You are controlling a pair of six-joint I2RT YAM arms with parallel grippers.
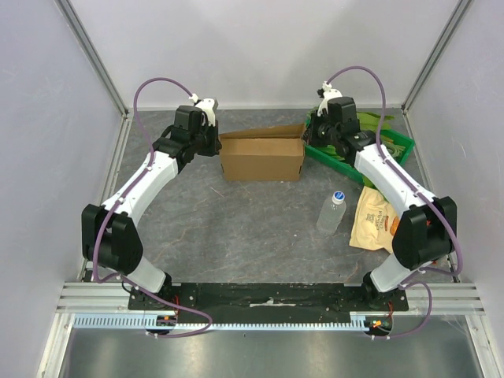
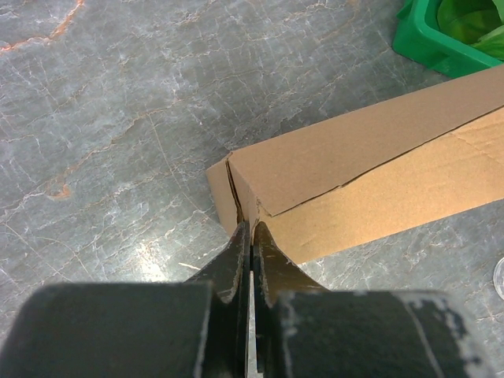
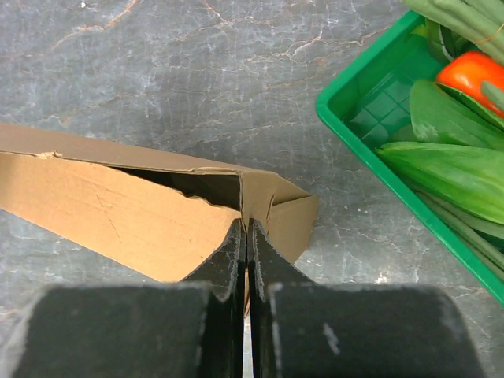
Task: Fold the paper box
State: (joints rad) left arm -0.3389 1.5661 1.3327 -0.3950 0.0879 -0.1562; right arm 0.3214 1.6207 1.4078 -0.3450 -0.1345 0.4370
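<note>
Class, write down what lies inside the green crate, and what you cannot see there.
Green leafy vegetables and one red-orange piece lie inside the green crate. Overhead, the right arm covers part of it.

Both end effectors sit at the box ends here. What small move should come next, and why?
Likely press the right end effector, shut at the right end of the paper box, inward on the loose flap: the right wrist view shows a dark gap under it, so this end is not closed. The shut left end effector at the opposite corner can brace the box.
</note>
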